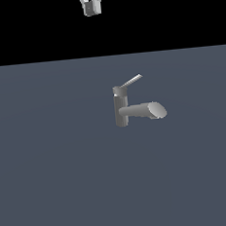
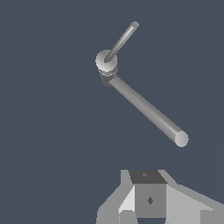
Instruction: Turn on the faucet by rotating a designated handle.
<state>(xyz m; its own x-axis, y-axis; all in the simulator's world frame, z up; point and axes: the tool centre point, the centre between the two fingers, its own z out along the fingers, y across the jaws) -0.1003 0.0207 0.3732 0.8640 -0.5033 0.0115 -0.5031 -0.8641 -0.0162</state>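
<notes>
Scene: a small grey faucet [image 1: 122, 109] stands alone on a flat slate-blue floor [image 1: 53, 179]; black background above the floor's far edge.

Gripper: only its lower end [image 1: 91, 8] shows at the top edge of the exterior view, against the black. In the wrist view the grey hand body [image 2: 149, 199] fills the lower edge.

Gripper state: closed. Fingertips are visible in both views, pressed together. Nothing is seen held.

Faucet position: well apart from the gripper, below it and a little toward the exterior view's right. No contact. In the wrist view the faucet [image 2: 144, 109] lies ahead of the hand body, seen from above.

Post: upright cylinder, darker grey, with a cap on top.

Spout: thick horizontal tube [image 1: 144, 111] running from the post toward the exterior view's right; its end is cut slanted and is lighter in tone.

Handle: thin light-grey lever [image 1: 131, 80] rising at an angle from the cap, tilted up and toward the exterior view's right. In the wrist view the handle [image 2: 122, 40] and the spout spread from the cap in different directions, forming a clear angle.

Handle to gripper: apart, untouched.
</notes>
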